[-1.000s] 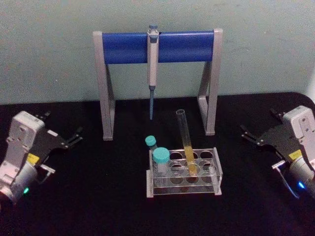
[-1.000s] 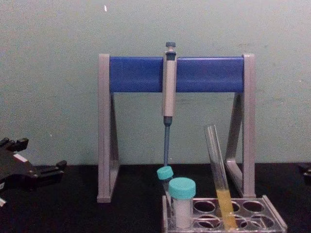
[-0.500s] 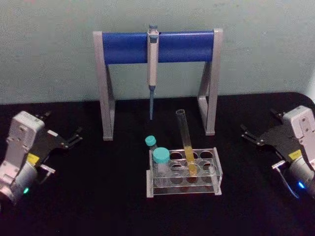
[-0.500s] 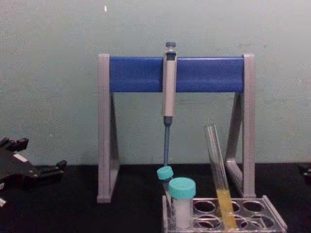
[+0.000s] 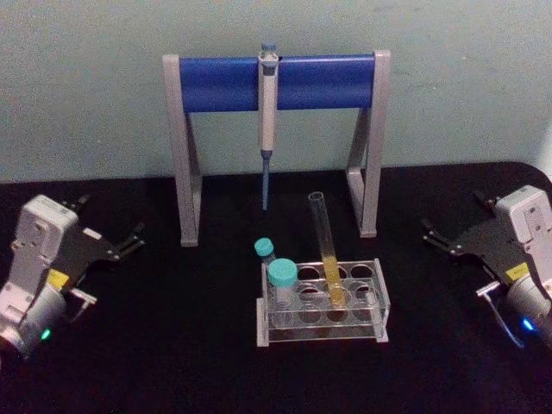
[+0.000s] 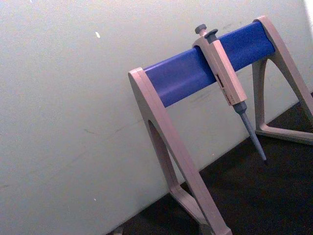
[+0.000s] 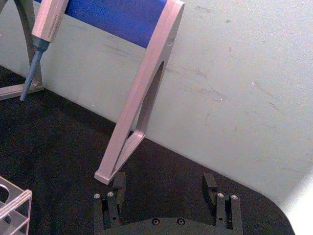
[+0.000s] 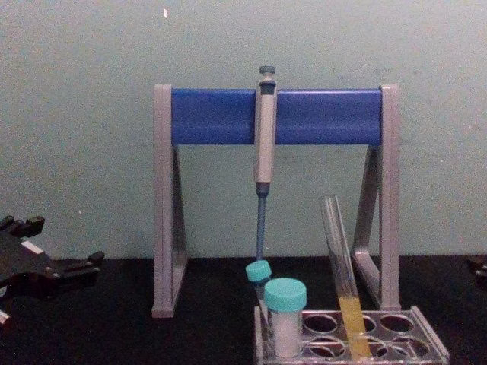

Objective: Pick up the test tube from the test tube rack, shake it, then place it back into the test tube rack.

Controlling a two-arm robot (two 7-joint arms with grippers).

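Item: long slim clear glass test tube [image 5: 324, 246], yellow-orange liquid in its lower part.
Location: stood tilted in a hole of the low clear plastic rack [image 5: 321, 333] on the black surface [image 5: 172, 354].
Handling: judged light, slick and breakable; best gripped on bare glass above the rack.
Left claw [image 5: 134, 240]: fingers apart, empty, well left.
Right claw [image 5: 429, 235]: fingers apart, empty, well right.

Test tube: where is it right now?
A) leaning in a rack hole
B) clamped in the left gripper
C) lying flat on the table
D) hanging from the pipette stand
A: the test tube stands tilted in a hole of the test tube rack, yellow liquid at its bottom, with the left gripper and right gripper well off to either side.
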